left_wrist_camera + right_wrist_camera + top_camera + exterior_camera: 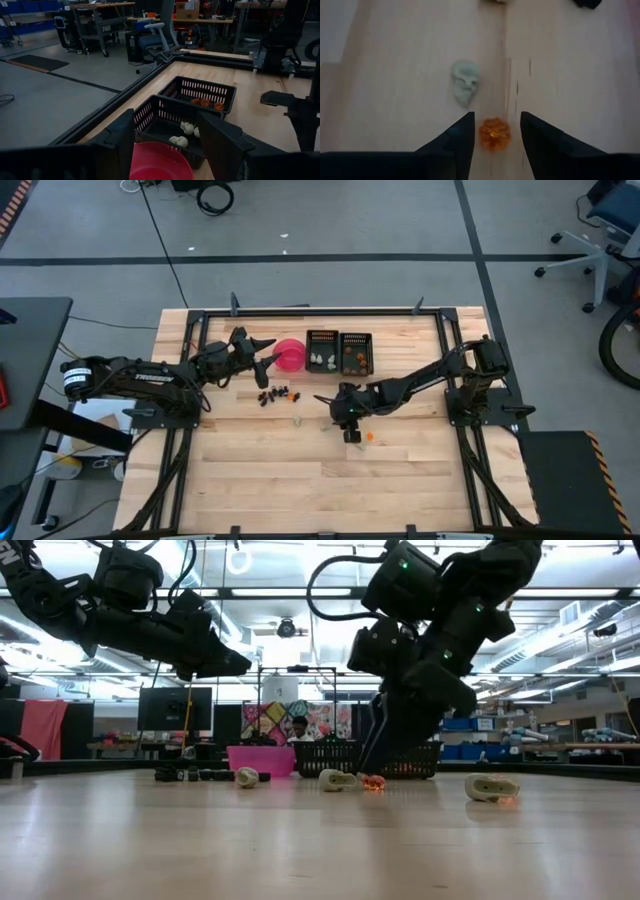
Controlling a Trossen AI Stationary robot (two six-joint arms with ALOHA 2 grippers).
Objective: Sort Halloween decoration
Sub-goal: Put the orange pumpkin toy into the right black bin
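Trays: two black slatted trays (339, 352) sat side by side at upper centre of the high view — the left one held pale skull pieces (187, 128), the right one bumpy orange pieces (205, 103).
Bowl: smooth pink round bowl (290, 354), just left of the trays.
Surface: light wood planks (260, 460); dark pieces (276, 394) clustered below the bowl.
Right gripper (495, 131): jaws open, straddling a translucent orange piece (494, 133) — a pale skull (464, 81) near it.
Left gripper (165, 142): jaws open, empty, above the bowl.
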